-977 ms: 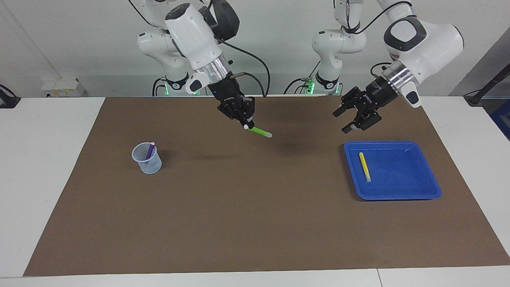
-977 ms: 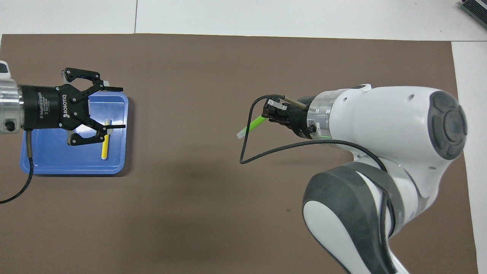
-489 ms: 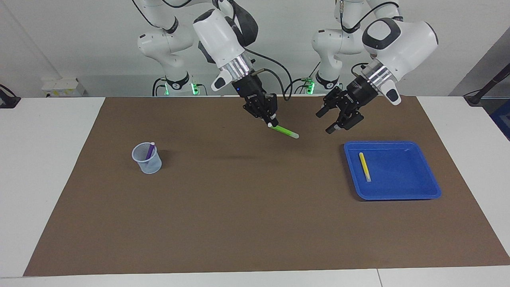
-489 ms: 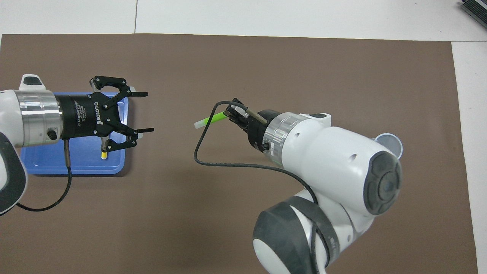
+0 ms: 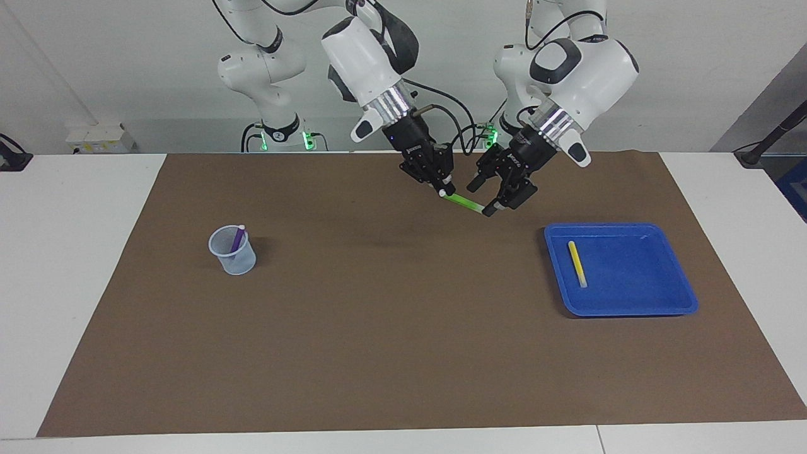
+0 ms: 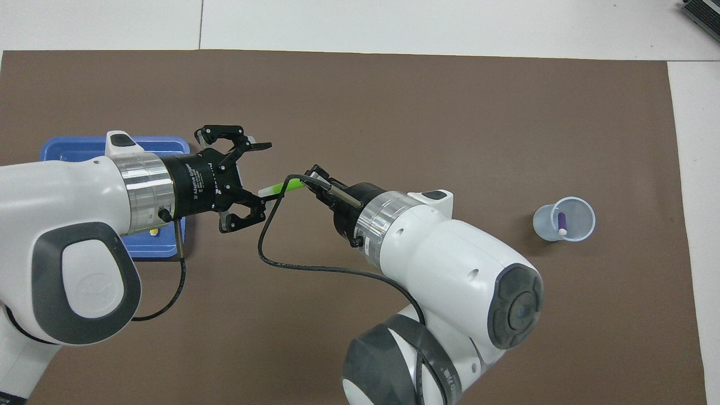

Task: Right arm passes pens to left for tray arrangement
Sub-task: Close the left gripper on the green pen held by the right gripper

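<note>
We see the left arm (image 6: pixel 84 225) covering most of the tray (image 6: pixel 73 147) overhead, yellow pen (image 6: pixel 153 231) nearly hidden, our arm bases cut off.

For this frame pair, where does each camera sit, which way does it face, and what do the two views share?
Facing view: high across the table, facing the robots; both arms show, bases to pincers.
Overhead view: high above the robots' end, looking steeply down; forearms and pincers enter from below.
Shared: right pincer shut on the green pen, open left pincer around its free end, blue tray, cup.
</note>
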Available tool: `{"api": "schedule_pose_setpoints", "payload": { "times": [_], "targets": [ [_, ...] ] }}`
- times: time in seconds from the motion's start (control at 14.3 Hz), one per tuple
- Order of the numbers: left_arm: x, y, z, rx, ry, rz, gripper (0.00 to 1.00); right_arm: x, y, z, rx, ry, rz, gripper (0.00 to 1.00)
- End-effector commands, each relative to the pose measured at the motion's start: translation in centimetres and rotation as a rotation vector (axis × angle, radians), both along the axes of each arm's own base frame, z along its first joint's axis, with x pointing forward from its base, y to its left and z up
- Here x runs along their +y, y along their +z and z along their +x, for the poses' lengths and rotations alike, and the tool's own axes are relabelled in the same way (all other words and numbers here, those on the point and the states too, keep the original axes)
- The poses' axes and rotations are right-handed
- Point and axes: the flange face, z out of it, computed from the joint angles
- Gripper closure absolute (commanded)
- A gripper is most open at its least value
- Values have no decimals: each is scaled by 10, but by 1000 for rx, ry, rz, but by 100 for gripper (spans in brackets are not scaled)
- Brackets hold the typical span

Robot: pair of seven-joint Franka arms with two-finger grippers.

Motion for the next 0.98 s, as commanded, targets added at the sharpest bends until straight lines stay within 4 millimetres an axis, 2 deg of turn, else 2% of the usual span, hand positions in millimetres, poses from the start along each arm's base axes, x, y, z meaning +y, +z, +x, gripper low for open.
{"api": "schedule_pose_setpoints", "payload": {
  "times": [0.0, 0.28, 0.56, 0.91],
  "targets": [
    [-2, 0, -12, -4, 26, -13, 17, -5, -3, 3, 5, -29, 26, 100],
    [-4, -3, -18, -70, -67, 26, 17, -6, -4, 5, 8, -34, 26, 100],
    [-9, -19, -28, -83, -49, 45, 17, -7, -4, 6, 7, -36, 26, 100],
    [-16, -23, -30, -99, -39, 49, 17, -9, -5, 7, 8, -37, 23, 100]
  ]
}}
